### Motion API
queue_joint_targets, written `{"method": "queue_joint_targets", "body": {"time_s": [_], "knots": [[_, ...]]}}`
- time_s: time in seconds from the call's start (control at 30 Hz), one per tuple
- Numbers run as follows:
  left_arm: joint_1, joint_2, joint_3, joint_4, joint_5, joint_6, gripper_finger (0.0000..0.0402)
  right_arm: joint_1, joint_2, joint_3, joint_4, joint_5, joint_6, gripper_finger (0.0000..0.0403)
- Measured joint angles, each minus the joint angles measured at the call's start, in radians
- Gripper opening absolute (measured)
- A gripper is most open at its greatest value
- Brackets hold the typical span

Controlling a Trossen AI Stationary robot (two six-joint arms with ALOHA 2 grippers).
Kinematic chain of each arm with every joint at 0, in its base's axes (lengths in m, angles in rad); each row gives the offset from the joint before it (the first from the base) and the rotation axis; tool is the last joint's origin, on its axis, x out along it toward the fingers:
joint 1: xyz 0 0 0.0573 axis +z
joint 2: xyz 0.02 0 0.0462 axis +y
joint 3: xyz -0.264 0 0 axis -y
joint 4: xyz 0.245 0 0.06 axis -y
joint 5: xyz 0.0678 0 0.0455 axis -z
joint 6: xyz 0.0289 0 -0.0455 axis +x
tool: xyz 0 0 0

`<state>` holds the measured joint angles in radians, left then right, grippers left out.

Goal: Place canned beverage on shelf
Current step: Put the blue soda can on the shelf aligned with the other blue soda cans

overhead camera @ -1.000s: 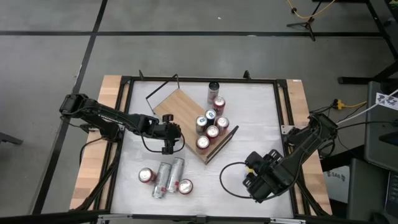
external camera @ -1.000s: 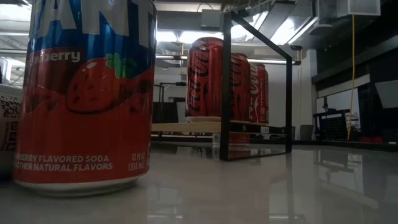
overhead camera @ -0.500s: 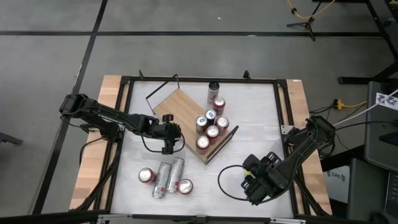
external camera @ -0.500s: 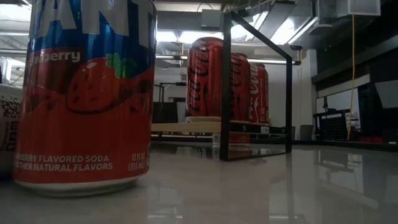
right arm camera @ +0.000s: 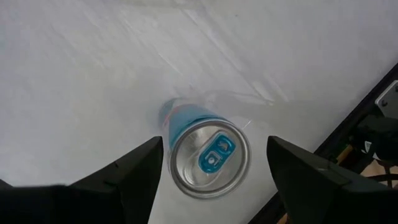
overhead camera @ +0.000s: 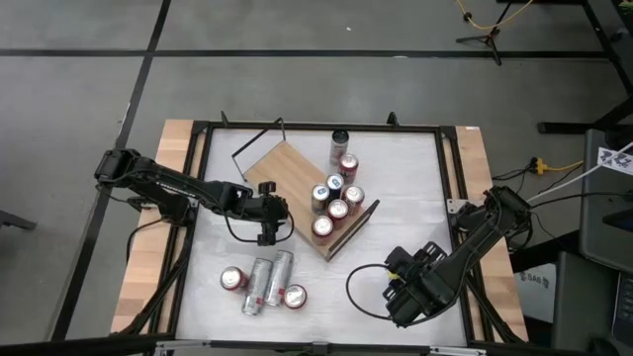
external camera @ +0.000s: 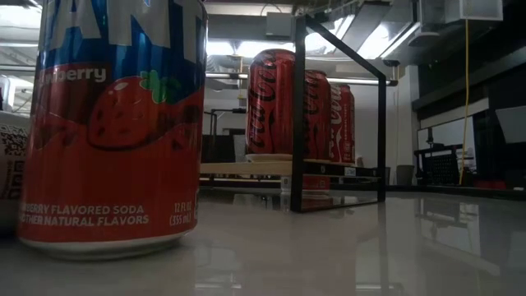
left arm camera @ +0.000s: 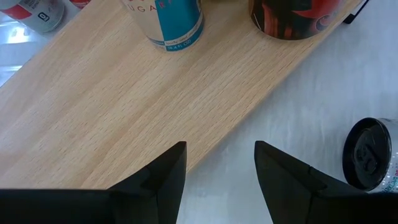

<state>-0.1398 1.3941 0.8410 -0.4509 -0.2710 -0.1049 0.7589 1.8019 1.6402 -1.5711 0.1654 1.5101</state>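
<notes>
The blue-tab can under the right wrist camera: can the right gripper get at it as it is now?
Probably yes. The right gripper has its fingers open on either side of the upright blue-tab can, which stands alone on the white tabletop, with nothing between them.

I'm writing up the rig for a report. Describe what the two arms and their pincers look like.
Both arms are dark, near-black, built of jointed segments. A black cable loops onto the tabletop by the left pincer, and another curls beside the right pincer. In the wrist views each pincer ends in two flat, angular, matte black fingers with slanted tips. No markings are visible on them.
</notes>
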Motion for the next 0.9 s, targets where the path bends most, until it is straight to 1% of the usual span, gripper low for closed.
{"method": "queue_joint_targets", "body": {"time_s": [0.8,0.9], "knots": [[0.0,0.0,0.0,0.0,0.0,0.0,0.0181,0.0,0.0,-0.001,0.008,0.008,-0.001,0.0278],[0.0,0.0,0.0,0.0,0.0,0.0,0.0181,0.0,-0.002,-0.045,0.044,-0.001,-0.003,0.0278]]}}
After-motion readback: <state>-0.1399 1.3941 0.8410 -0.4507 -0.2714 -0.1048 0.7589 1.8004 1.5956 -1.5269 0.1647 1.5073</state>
